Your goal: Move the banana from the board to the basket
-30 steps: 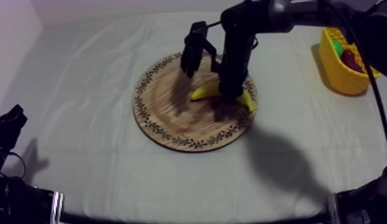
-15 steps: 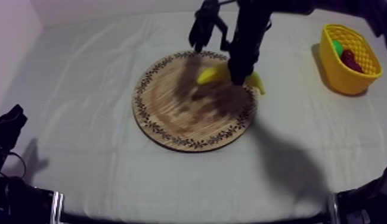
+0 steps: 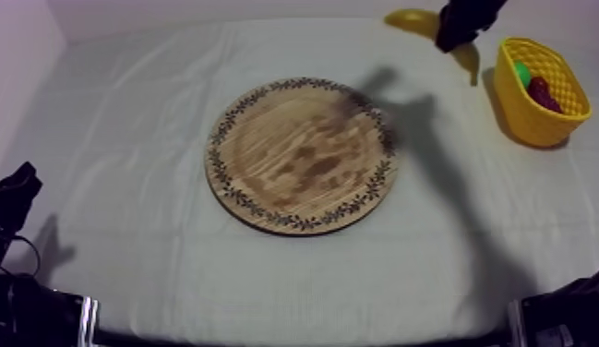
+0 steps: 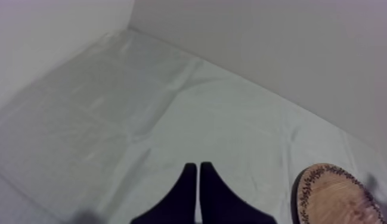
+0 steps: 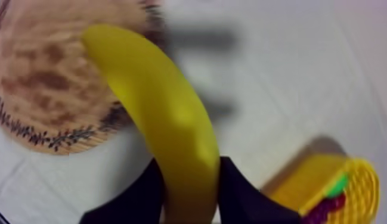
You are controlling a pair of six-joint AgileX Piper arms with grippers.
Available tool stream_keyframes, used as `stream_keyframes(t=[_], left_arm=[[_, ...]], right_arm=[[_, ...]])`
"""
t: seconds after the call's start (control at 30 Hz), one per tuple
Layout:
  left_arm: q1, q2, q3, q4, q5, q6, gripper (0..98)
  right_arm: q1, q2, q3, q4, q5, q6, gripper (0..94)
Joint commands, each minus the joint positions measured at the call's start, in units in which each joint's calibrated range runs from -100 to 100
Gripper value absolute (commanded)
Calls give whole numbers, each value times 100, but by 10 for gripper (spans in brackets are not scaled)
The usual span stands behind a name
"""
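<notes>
The yellow banana (image 3: pixel 415 20) hangs high above the cloth at the far right, between the round wooden board (image 3: pixel 301 153) and the yellow basket (image 3: pixel 539 90). My right gripper (image 3: pixel 453 32) is shut on the banana's middle. From the right wrist, the banana (image 5: pixel 160 113) runs out between my black fingers (image 5: pixel 139 193), over the board's patterned rim (image 5: pixel 46 140), with the basket (image 5: pixel 333 187) off to one side. The board's top is bare. My left gripper (image 3: pixel 17 189) rests low at the left, and its fingers (image 4: pixel 197 193) lie together as a narrow wedge over the cloth.
The basket holds a small red fruit (image 3: pixel 545 92) and something green (image 3: pixel 521 72). A wall corner (image 4: pixel 131 24) closes the table's far left side. The board's edge (image 4: pixel 336 196) lies near my left gripper's view of the cloth.
My right gripper has lifted the banana off the board and carried it up and to the right, toward the basket. The left arm has not moved.
</notes>
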Motion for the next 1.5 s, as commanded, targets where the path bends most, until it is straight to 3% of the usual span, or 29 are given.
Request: stream_keyframes(t=[0.0,0.3,0.53,0.77,0.93,1.13,1.33,1.47], left_arm=[[-1,4,0,-2,0,0,1],[-1,4,0,-2,0,0,1],[-1,4,0,-2,0,0,1],[-1,4,0,-2,0,0,1],[-1,4,0,-2,0,0,1],[-1,4,0,-2,0,0,1],[-1,4,0,-2,0,0,1],[-1,4,0,-2,0,0,1]], right_arm=[[444,26,-197,-20,-38,-86,147],[1429,567,-1140,-14,-35,-311,190],[1813,981,-1385,62,-268,-400,229],[2060,1090,-1325,73,-609,-506,483],[2106,907,-1126,28,-646,-458,563],[1950,175,-536,-48,-697,-373,544],[1896,-992,119,-521,-771,-73,492],[1876,-1817,683,-763,-1012,-37,400]])
